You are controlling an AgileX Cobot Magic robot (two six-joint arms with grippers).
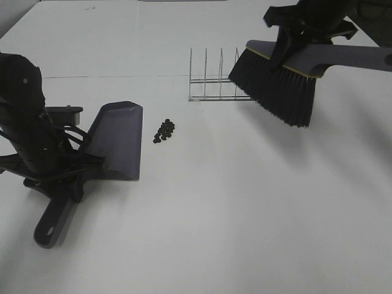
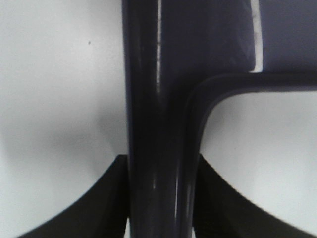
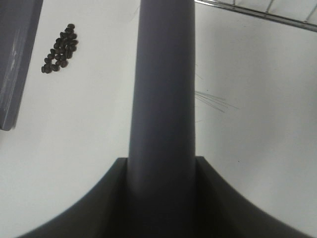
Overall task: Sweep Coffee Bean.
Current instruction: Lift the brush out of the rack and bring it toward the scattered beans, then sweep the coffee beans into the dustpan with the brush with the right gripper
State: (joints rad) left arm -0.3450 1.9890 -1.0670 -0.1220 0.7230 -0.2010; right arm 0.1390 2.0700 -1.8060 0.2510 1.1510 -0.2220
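Note:
Several tiny dark coffee beans [image 1: 164, 130] lie in a small cluster on the white table, just right of the dustpan's front lip; they also show in the right wrist view [image 3: 60, 48]. The grey-purple dustpan [image 1: 119, 139] rests on the table at the left. My left gripper [image 1: 61, 177] is shut on the dustpan's handle [image 2: 158, 148]. My right gripper [image 1: 300, 33] is shut on the handle [image 3: 162, 99] of a grey brush with black bristles [image 1: 275, 86], held in the air at the back right, well apart from the beans.
A wire rack [image 1: 214, 82] stands at the back, just behind and left of the brush bristles. The dustpan's edge [image 3: 17, 59] shows in the right wrist view. The white table [image 1: 245, 214] spreads in front.

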